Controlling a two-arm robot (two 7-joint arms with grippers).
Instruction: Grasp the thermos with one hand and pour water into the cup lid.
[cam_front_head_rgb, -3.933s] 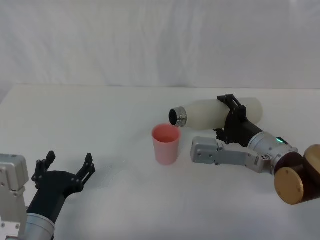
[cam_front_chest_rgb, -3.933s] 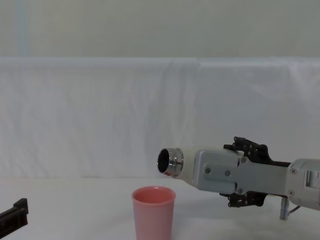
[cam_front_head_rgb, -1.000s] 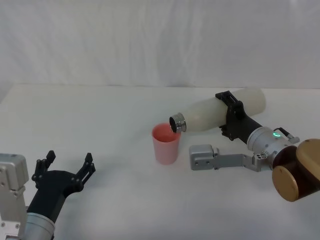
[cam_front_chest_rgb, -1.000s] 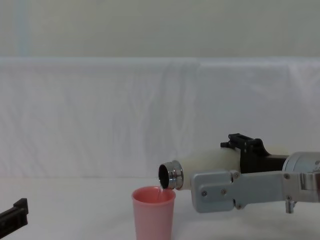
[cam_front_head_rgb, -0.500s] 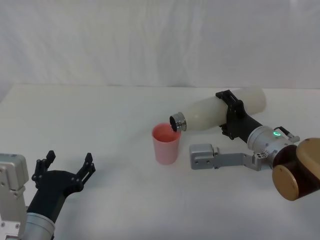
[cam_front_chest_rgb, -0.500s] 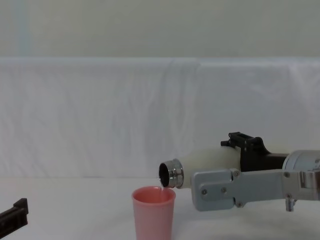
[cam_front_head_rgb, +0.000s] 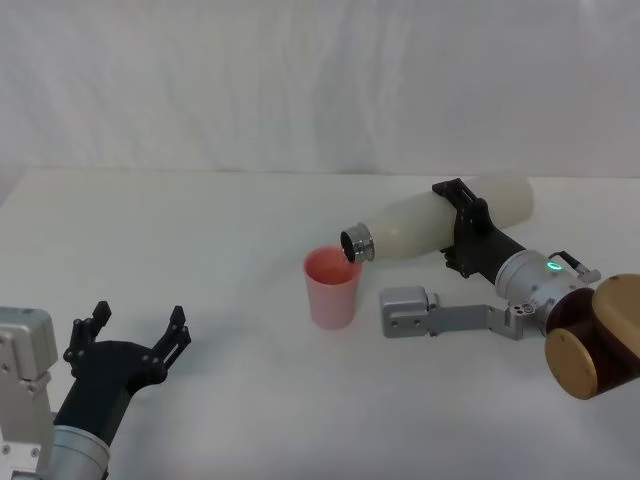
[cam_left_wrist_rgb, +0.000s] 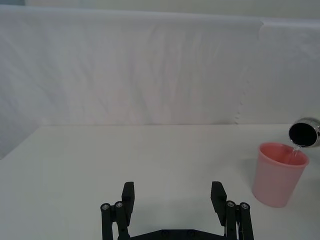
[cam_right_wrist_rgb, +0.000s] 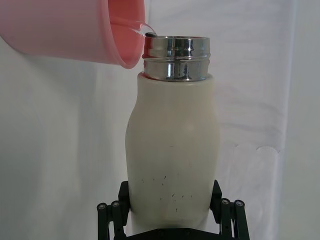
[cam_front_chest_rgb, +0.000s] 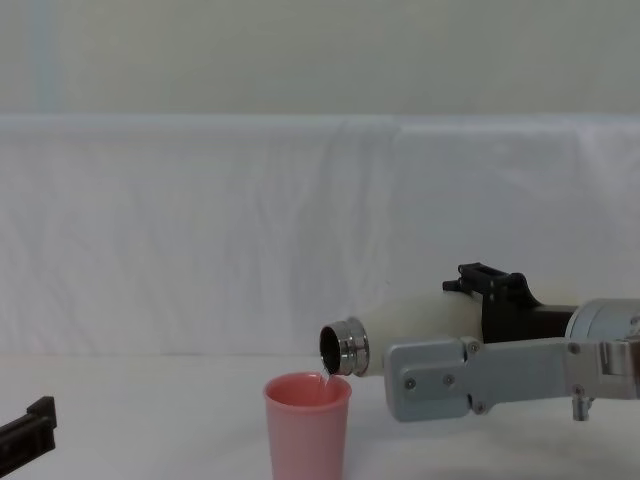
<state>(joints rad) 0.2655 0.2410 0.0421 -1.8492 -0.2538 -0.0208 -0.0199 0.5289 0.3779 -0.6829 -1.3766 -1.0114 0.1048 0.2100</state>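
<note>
Pouring is in progress: the thermos (cam_front_head_rgb: 440, 225) lies nearly horizontal above the table (cam_front_head_rgb: 220, 260), its steel neck tipped slightly down and poised over the far right rim of the cup lid (cam_front_head_rgb: 332, 288). A thin stream of water runs from the mouth into the cup, visible in the chest and right wrist views. The cup lid stands upright on the table, just below and left of the thermos mouth.

The right gripper (cam_front_head_rgb: 462, 229) is clamped around the thermos body toward its base end, one black finger on each side. The right arm reaches in from the right of the cup, forearm low over the table, its grey wrist housing hanging beneath the bottle.

The left gripper (cam_front_head_rgb: 128, 350) rests well to the left of the cup and nearer the robot, fingers spread wide with nothing between them.

In the chest view the wrist housing covers much of the thermos body. The water level inside the cup cannot be made out.
</note>
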